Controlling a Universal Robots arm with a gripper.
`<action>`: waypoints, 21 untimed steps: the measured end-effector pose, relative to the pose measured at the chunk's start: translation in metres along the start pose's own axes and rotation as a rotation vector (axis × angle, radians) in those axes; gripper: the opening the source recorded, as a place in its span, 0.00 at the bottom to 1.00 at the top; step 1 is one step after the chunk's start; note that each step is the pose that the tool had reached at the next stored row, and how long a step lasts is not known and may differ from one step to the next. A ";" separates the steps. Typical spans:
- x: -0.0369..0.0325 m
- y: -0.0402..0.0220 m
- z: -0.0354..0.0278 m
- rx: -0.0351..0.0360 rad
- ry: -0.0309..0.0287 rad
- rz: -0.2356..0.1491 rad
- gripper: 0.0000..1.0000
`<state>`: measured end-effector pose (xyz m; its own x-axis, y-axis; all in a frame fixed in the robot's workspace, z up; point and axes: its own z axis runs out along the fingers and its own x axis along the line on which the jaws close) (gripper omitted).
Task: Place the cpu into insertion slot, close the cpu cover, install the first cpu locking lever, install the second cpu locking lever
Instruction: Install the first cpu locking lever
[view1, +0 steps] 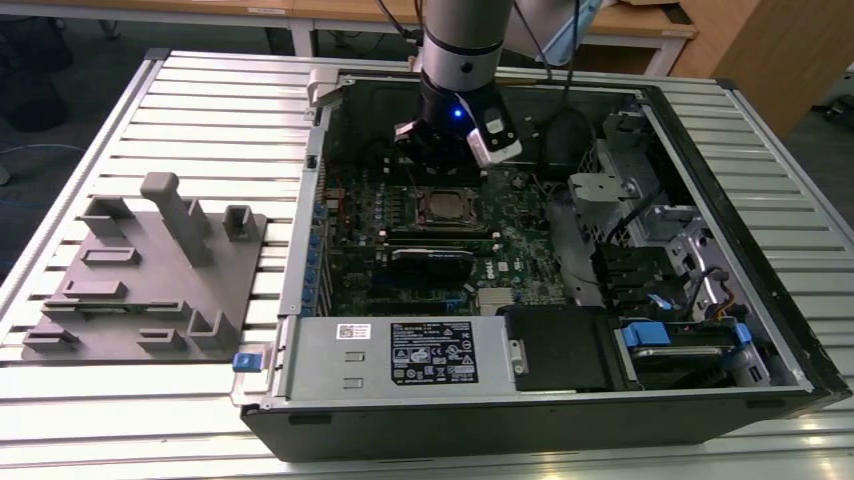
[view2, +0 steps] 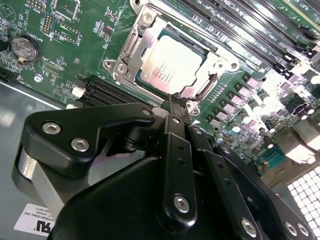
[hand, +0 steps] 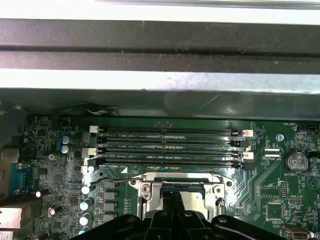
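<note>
Green motherboard (view2: 95, 55), jaws closed beside cpu (view2: 170, 67)

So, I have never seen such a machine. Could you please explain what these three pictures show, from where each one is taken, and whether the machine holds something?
It is one robot arm with a black gripper at its end. The exterior view looks from off the arm at an open dark computer case lying on a slatted metal table, beside a grey plastic block with pegs. Both wrist views come from cameras on the arm and look closely at the green circuit board. There the small square silvery chip sits inside a thin silver metal frame. The fingers look closed at the frame's edge; nothing seems to be held.
</note>
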<state>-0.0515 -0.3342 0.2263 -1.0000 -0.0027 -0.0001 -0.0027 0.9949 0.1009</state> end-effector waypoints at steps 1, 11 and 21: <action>0.0002 0.0000 0.0000 0.0000 0.0000 0.000 0.10; 0.0152 0.0001 0.0003 -0.0001 -0.0001 0.000 0.10; 0.0154 0.0004 -0.0041 0.0000 0.0000 0.000 0.10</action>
<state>-0.0669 -0.3342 0.2304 -1.0000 -0.0027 -0.0001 -0.0027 0.9949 0.1009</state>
